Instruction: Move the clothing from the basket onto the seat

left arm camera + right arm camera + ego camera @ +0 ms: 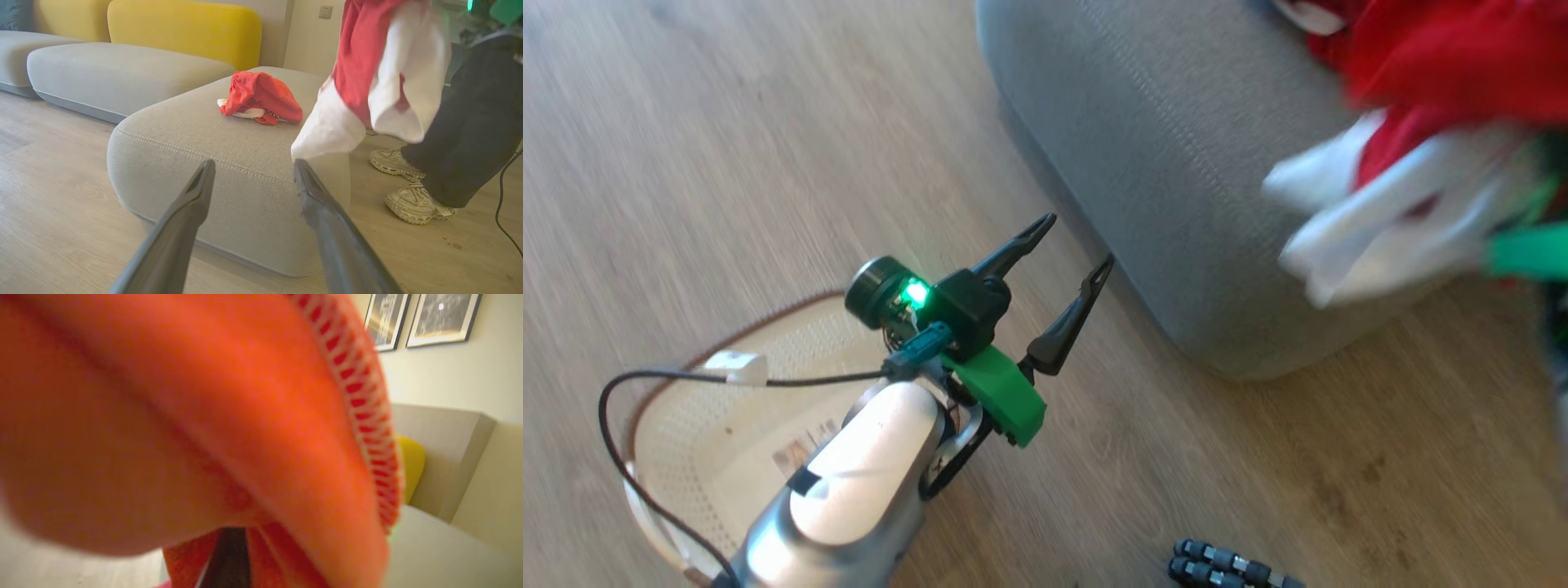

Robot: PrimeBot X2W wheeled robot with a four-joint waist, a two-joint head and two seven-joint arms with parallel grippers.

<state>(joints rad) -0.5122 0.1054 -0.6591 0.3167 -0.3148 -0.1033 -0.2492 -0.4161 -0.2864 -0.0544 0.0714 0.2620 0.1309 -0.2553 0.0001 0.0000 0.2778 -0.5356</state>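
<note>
A red garment with white parts [1437, 73] hangs blurred over the right end of the grey seat [1176, 163]. My right gripper [229, 555] is shut on this clothing, and red fabric [204, 416] covers most of the right wrist view. From the left wrist the same garment [380, 61] dangles above the seat's [224, 143] right edge. Another red garment [261, 98] lies crumpled on the seat top. My left gripper [1076, 242] is open and holds nothing, hovering over the floor between the seat and the cream basket [686, 359]. My forearm hides part of the basket.
A person's dark trouser leg and pale shoes [412, 200] stand on the wood floor right of the seat. More grey cushions with yellow backrests [184, 28] lie behind. A black cable [613, 425] loops over the basket. Dark cylinders [1225, 563] lie on the floor.
</note>
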